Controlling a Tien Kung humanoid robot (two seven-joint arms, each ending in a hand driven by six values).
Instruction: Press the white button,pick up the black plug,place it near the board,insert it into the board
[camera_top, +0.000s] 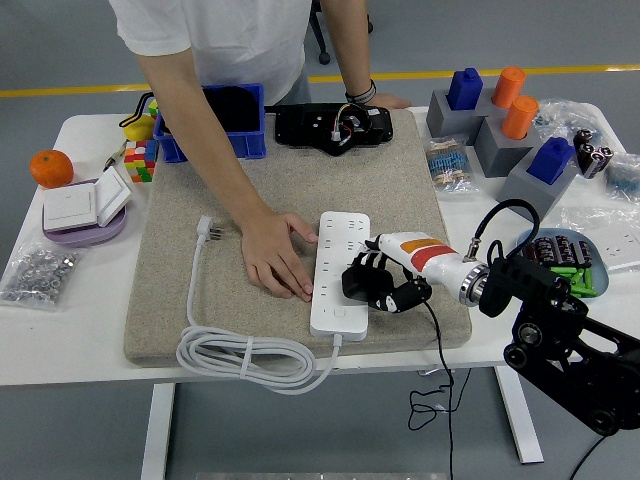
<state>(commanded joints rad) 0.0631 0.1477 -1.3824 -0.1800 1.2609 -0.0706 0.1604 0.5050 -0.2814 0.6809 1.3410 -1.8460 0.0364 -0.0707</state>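
The right arm comes in from the near right, its forearm lying low and level across the mat's (200, 330) right edge. The right hand (380, 285) has its black fingers curled around the black plug (358, 282), holding it over the right side of the white board (340, 272), near the board's near end. A person's hand (275, 255) lies flat on the mat, fingertips against the board's left edge. The board's own cord (240, 355) coils at the near left.
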